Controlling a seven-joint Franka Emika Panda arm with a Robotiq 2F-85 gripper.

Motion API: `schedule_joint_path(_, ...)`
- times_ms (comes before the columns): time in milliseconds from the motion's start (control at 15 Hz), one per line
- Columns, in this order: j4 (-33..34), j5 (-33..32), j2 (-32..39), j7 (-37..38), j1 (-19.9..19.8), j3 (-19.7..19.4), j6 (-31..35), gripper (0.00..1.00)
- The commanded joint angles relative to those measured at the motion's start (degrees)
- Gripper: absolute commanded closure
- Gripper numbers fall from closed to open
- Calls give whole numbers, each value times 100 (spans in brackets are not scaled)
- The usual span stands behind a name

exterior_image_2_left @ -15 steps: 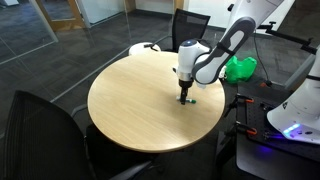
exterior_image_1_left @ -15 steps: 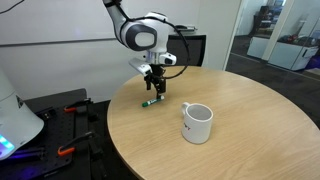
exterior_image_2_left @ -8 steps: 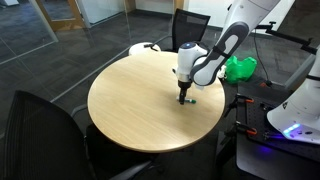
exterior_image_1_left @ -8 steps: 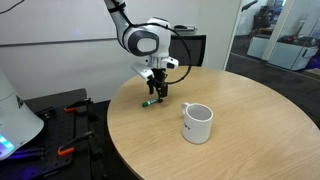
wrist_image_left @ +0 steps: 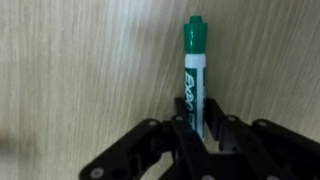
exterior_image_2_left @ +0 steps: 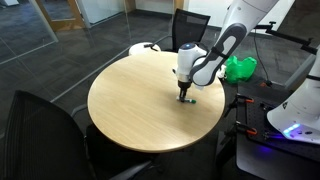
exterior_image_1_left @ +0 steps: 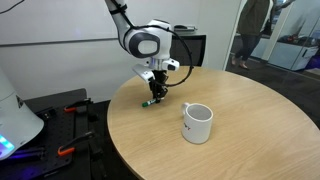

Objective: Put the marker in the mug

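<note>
The marker (wrist_image_left: 194, 75) lies flat on the wooden table, white-bodied with a green cap pointing away from me in the wrist view. My gripper (wrist_image_left: 198, 128) is down over its near end, both fingers closing around the barrel, not yet shut on it. In both exterior views the gripper (exterior_image_1_left: 157, 95) (exterior_image_2_left: 184, 97) sits low over the table top, with the marker (exterior_image_1_left: 148, 102) (exterior_image_2_left: 191, 101) poking out beside it. The white mug (exterior_image_1_left: 197, 123) stands upright on the table, handle to one side, a short way from the gripper; the second exterior view does not show it.
The round wooden table (exterior_image_1_left: 250, 120) (exterior_image_2_left: 130, 100) has black office chairs (exterior_image_2_left: 190, 28) around it. A green bag (exterior_image_2_left: 238, 68) lies beyond the table's edge. A white robot base (exterior_image_2_left: 300, 105) and a black work stand (exterior_image_1_left: 60, 120) stand beside the table.
The fingers have closed partway from wide open around the marker. The arm has come down onto the marker, and the marker and mug have not moved.
</note>
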Motion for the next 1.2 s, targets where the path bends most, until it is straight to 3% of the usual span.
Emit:
schedule_joint_path(0, 28, 48, -52, 26, -103, 119, -133, 99)
schedule_joint_path(133, 28, 166, -177, 322, -45, 104, -322, 95)
schedule_joint_path(800, -131, -19, -1430, 1167, 214, -97, -1235, 95)
schedule_joint_path(1133, -78, -622, -2011, 2428, 392, -397, -1302, 95)
